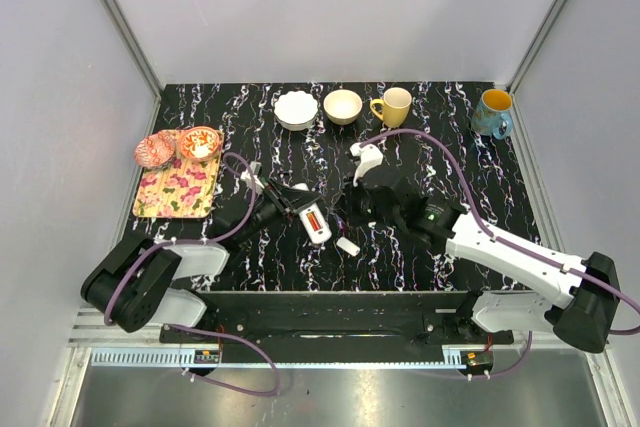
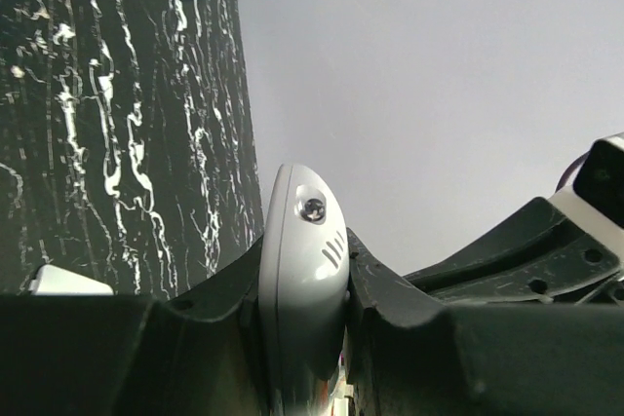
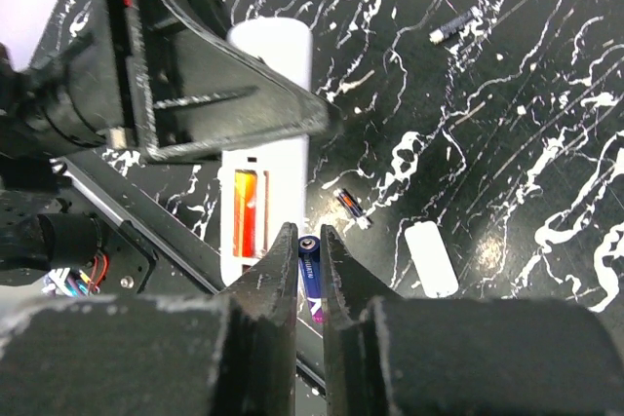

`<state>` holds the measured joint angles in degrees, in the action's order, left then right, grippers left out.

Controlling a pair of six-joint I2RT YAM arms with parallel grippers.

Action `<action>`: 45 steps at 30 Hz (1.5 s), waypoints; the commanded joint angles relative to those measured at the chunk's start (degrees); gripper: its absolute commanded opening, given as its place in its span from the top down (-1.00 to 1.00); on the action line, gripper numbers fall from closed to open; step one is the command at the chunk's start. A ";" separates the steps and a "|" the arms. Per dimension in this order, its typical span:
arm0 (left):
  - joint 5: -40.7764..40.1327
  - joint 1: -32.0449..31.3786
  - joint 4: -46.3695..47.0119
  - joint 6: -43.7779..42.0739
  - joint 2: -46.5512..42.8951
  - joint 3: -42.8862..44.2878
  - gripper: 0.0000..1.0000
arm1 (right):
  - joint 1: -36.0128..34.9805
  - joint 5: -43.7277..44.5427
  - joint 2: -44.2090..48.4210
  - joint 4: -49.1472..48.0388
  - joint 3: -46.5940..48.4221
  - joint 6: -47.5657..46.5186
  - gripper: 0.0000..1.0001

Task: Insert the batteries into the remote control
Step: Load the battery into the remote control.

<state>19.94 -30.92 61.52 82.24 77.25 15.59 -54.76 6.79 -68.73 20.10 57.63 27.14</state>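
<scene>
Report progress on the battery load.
Done: cover off, lying on the table; an orange battery looks seated in the remote. In hand: left gripper clamps the remote, right gripper pinches a purple battery beside it. Left: seat it, then likely refit the cover.

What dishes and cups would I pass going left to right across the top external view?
pink ribbed dish → orange patterned bowl → white bowl → beige bowl → yellow mug → blue mug
</scene>
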 commanded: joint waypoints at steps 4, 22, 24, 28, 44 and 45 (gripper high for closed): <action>0.97 -1.95 9.68 1.96 2.20 4.44 1.00 | -1.57 3.58 0.97 -6.83 4.51 -3.14 1.00; 0.89 -3.01 5.19 1.17 0.44 6.03 1.00 | -5.00 7.36 -3.60 -11.30 3.99 -5.34 1.00; 0.97 -3.01 5.45 1.52 0.44 6.11 1.00 | -5.09 8.15 -3.60 -11.92 3.55 -5.51 1.00; 0.80 -3.01 6.33 2.22 0.53 6.03 1.00 | -5.35 9.38 -3.34 -12.71 2.06 -5.95 1.00; 0.01 -3.19 6.69 2.49 0.62 6.91 1.00 | -6.32 9.30 -2.37 -12.71 -0.85 -3.76 1.00; -0.08 -3.27 6.69 2.58 0.70 6.99 1.00 | -6.50 9.65 -2.11 -13.06 -1.28 -3.67 1.00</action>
<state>20.58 -33.89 63.09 83.66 79.44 19.90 -60.29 14.15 -72.49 9.23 57.04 22.83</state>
